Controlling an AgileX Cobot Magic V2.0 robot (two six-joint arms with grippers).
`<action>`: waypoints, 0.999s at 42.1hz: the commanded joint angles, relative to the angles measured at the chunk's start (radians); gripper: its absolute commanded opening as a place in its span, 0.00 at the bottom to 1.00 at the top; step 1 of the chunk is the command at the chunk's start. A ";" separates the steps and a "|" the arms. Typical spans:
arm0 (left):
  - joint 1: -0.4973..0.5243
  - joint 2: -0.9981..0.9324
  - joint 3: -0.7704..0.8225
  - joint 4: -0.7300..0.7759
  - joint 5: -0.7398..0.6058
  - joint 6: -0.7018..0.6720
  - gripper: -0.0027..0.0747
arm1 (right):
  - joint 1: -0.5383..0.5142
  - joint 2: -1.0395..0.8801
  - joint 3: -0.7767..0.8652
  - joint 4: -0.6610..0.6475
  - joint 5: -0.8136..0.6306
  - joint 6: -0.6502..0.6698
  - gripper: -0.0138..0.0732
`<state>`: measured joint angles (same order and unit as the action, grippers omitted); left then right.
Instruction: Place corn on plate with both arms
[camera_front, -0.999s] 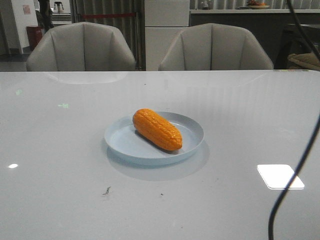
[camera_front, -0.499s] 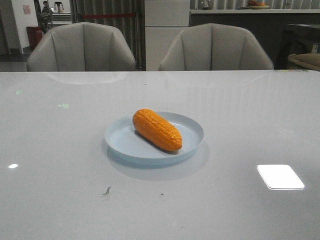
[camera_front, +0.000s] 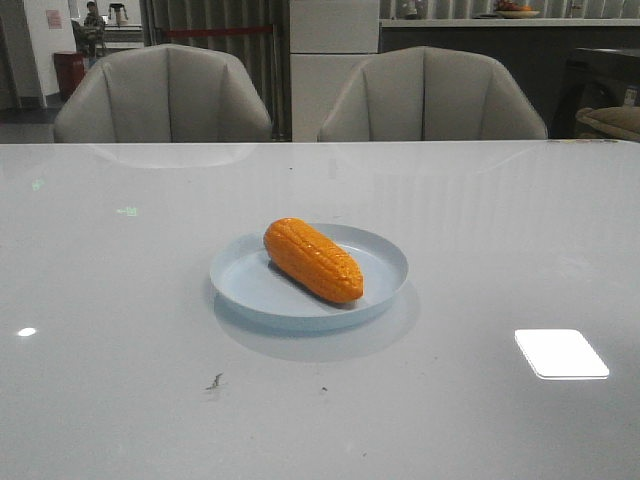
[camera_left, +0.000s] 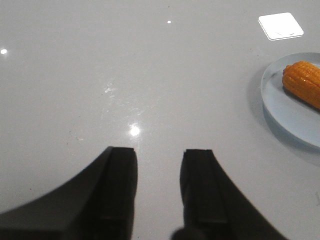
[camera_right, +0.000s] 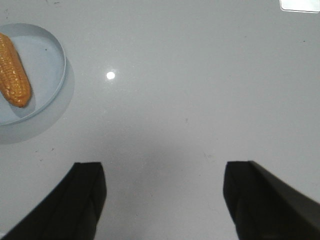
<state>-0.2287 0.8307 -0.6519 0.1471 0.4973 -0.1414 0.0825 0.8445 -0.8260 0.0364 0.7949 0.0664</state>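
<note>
The orange corn (camera_front: 313, 259) lies diagonally on the pale blue plate (camera_front: 385, 262) in the middle of the table. Neither arm shows in the front view. In the left wrist view my left gripper (camera_left: 158, 152) is open and empty over bare table, with the corn (camera_left: 303, 82) and plate (camera_left: 285, 107) well off to one side. In the right wrist view my right gripper (camera_right: 165, 170) is wide open and empty over bare table, with the corn (camera_right: 13, 75) and plate (camera_right: 47, 55) off to the far side.
The white glossy table (camera_front: 120, 300) carries a bright light reflection (camera_front: 560, 352) at the front right and small dark specks (camera_front: 214, 381) in front of the plate. Two grey chairs (camera_front: 165, 95) stand behind the far edge.
The dark cable that crossed the right side of the front view one second ago has left the view. The corn and plate have barely shifted.
</note>
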 joint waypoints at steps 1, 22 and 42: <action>0.000 -0.011 -0.030 0.000 -0.072 -0.013 0.27 | -0.007 -0.004 -0.029 0.002 -0.051 -0.009 0.84; 0.000 -0.011 -0.030 0.015 -0.077 -0.013 0.15 | -0.007 -0.004 -0.029 0.002 -0.051 -0.009 0.84; 0.144 -0.284 0.000 -0.115 -0.145 0.169 0.15 | -0.007 -0.004 -0.029 0.002 -0.050 -0.009 0.84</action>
<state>-0.1272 0.5973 -0.6382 0.0701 0.4672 -0.0434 0.0825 0.8445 -0.8260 0.0364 0.7962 0.0664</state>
